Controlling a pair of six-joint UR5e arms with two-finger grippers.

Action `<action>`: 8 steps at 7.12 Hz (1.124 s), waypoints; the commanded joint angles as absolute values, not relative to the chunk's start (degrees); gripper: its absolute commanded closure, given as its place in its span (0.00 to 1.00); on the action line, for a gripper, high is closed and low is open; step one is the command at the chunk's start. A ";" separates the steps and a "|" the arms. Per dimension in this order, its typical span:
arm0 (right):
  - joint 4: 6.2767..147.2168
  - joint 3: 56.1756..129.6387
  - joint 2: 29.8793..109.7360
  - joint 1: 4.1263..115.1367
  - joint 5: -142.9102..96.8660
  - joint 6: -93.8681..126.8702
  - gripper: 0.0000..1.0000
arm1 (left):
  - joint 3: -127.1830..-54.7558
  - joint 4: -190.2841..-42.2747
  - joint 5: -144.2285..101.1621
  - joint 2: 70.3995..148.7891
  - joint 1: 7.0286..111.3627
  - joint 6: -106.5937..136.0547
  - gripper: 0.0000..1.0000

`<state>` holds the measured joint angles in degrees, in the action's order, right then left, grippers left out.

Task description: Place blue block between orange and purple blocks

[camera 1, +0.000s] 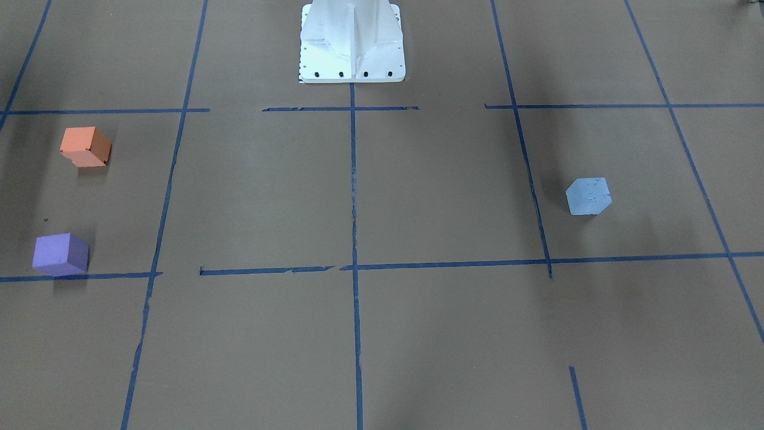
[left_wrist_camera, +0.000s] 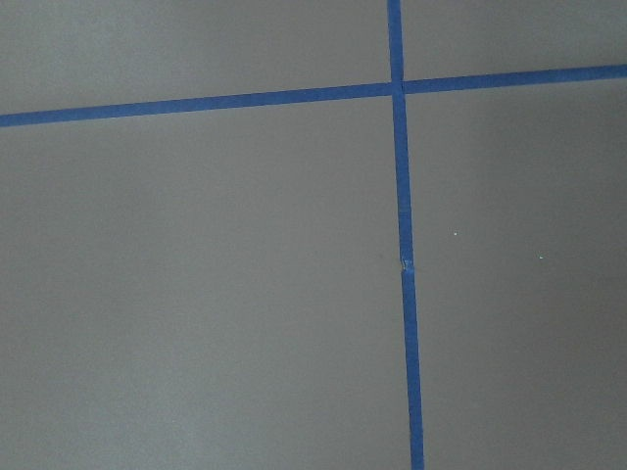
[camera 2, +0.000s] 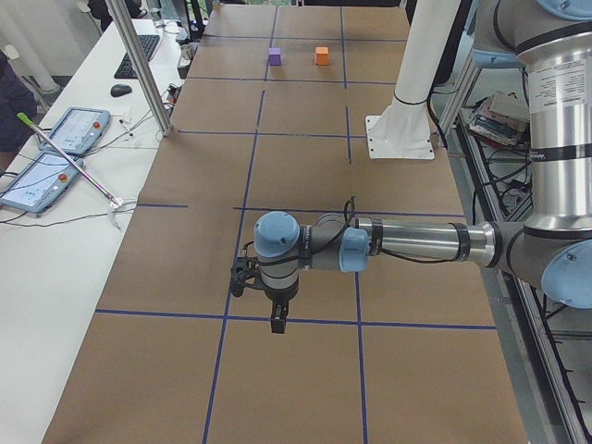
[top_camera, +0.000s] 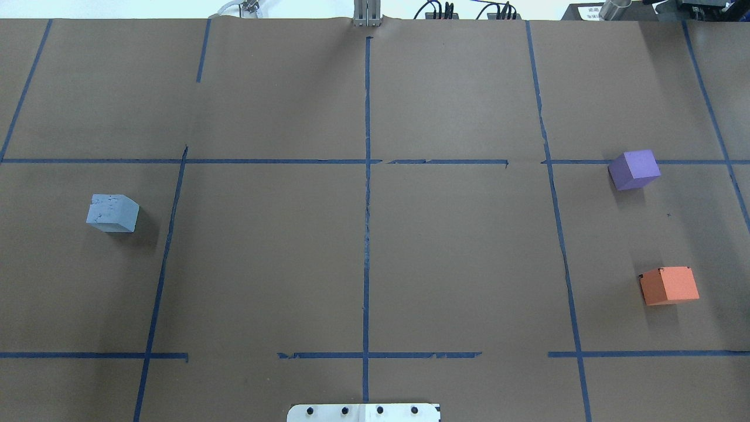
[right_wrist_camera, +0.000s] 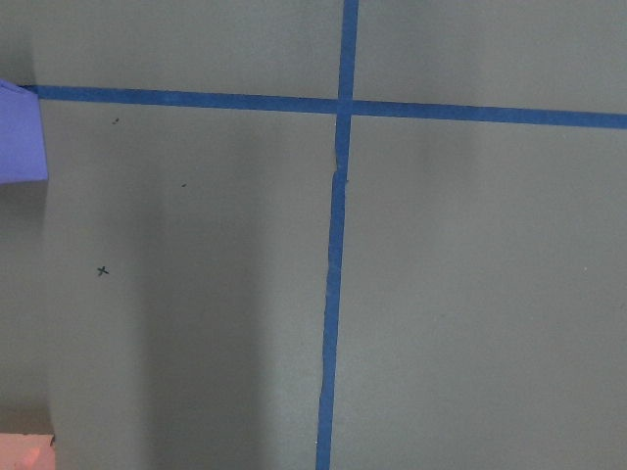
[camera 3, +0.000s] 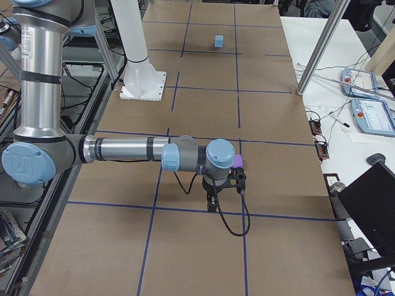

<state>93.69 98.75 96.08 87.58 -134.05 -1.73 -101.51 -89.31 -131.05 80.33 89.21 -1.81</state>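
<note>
The pale blue block (top_camera: 112, 213) sits alone on the robot's left side of the brown table, also in the front view (camera 1: 588, 196). The purple block (top_camera: 634, 169) and the orange block (top_camera: 669, 285) sit on the right side with a bare gap between them. My left gripper (camera 2: 276, 314) shows only in the exterior left view, hanging above the table. My right gripper (camera 3: 212, 202) shows only in the exterior right view, next to the purple block (camera 3: 238, 161). I cannot tell whether either is open or shut.
The white robot base (camera 1: 352, 45) stands at the near middle edge. Blue tape lines (top_camera: 367, 205) divide the table into squares. A side bench with control tablets (camera 2: 55, 153) and a metal post (camera 2: 139, 65) runs along the far edge.
</note>
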 commanded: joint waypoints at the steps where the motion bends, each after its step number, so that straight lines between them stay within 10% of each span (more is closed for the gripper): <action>1: 93.69 98.79 96.06 87.54 -134.03 -1.58 0.00 | -102.82 -88.95 -131.83 80.16 89.21 -1.76 0.00; 8: 86.75 98.79 95.89 87.54 -135.44 -0.80 0.00 | -102.05 -109.42 -131.58 89.82 72.85 18.19 0.00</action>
<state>86.86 98.90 95.95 87.54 -135.09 -1.22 -102.50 -100.95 -131.98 89.58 80.43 8.77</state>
